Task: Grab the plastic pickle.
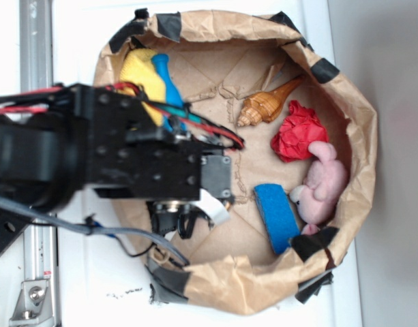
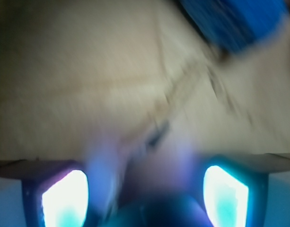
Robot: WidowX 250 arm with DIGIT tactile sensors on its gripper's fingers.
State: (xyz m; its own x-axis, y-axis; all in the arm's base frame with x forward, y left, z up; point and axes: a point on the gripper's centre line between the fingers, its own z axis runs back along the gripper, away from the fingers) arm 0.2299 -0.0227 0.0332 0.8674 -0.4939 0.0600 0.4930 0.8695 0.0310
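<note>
While the arm hangs over the bag: things lie inside
hand (image 1: pixel 188 216): wide open
pickle: not seen
sponge (image 1: pixel 277 216): blue, beside pink toy (image 1: pixel 322 184)

The arm (image 1: pixel 93 150) hides the pincer and much of the yellow toy (image 1: pixel 142 75); the wrist view is blurred throughout

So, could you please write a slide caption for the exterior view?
Black robot arm above a crumpled brown paper basin holding a tan seashell, red paper ball, pink plush toy and blue sponge.

Seashell (image 1: pixel 269 103), red paper ball (image 1: pixel 299 131), pink plush (image 1: pixel 322 184), blue sponge (image 1: pixel 277 216) in paper basket (image 1: pixel 355 109)
</note>
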